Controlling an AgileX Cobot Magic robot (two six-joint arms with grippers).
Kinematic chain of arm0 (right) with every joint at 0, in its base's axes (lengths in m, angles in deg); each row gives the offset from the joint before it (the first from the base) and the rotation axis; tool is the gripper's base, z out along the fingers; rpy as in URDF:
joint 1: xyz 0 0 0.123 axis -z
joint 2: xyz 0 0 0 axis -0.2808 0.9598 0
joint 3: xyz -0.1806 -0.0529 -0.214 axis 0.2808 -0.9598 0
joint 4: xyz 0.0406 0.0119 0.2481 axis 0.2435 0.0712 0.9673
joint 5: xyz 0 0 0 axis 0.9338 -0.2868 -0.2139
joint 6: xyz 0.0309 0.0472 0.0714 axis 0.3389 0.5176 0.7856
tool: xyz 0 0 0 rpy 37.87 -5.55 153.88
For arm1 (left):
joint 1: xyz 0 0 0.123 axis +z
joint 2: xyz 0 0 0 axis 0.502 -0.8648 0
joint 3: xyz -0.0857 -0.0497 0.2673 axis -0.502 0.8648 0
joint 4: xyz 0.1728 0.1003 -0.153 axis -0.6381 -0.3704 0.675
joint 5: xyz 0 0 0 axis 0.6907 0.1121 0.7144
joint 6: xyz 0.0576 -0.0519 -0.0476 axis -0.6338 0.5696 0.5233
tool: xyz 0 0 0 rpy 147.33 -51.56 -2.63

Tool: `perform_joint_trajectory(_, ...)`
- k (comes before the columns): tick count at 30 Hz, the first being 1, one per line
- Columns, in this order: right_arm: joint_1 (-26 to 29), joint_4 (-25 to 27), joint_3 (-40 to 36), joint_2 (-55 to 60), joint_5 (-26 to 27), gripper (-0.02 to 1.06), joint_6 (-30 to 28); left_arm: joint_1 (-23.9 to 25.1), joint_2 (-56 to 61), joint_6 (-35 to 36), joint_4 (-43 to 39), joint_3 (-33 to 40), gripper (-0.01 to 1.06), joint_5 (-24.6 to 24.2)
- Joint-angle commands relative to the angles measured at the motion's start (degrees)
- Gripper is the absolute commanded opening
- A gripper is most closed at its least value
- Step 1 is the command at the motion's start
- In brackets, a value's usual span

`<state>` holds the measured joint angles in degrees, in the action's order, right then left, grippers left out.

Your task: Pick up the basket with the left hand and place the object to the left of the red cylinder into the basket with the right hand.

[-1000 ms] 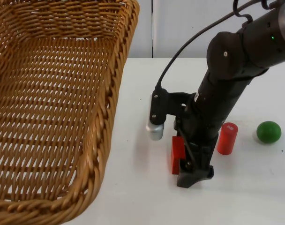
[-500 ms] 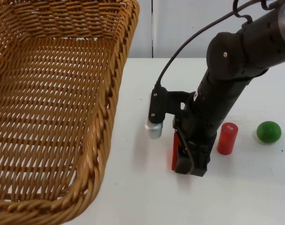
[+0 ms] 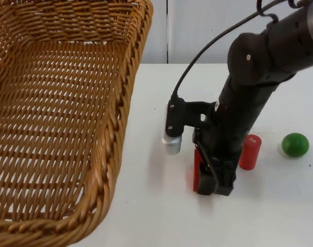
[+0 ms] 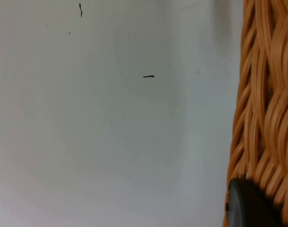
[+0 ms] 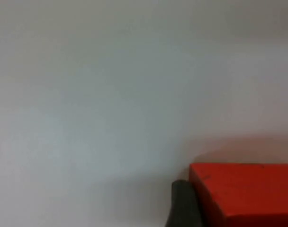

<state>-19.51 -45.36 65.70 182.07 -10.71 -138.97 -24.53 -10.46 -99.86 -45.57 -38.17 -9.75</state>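
Observation:
A big woven basket [image 3: 69, 128] hangs raised over the table's left side, with my left gripper [image 4: 250, 205] shut on its rim [image 4: 265, 118]. To the left of the upright red cylinder [image 3: 249, 151] is a red block [image 3: 196, 170]. My right gripper [image 3: 214, 182] points straight down onto this block and is shut on it, hiding most of it. In the right wrist view the red block [image 5: 243, 189] lies against a black fingertip [image 5: 184, 205], with white table and a shadow beneath.
A green ball [image 3: 295, 144] lies on the white table [image 3: 156, 221] right of the cylinder. The cylinder stands close beside the right arm. The grey partition wall [image 3: 197, 31] closes off the back.
The right gripper has risen a little and drawn in onto the red block, which has shifted slightly right with it. The basket has not moved.

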Motion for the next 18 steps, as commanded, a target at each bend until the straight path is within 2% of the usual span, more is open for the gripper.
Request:
perform_joint_trajectory(1,-0.1,0.0,0.3,-2.6,-2.7,0.00,1.0,0.1,0.3,-0.1,2.0,0.1,0.00,-0.2)
perform_joint_trajectory(18,0.3,-1.7,0.3,-15.0,-11.2,0.00,1.9,0.1,0.3,-0.1,1.5,0.1,0.00,-0.1)
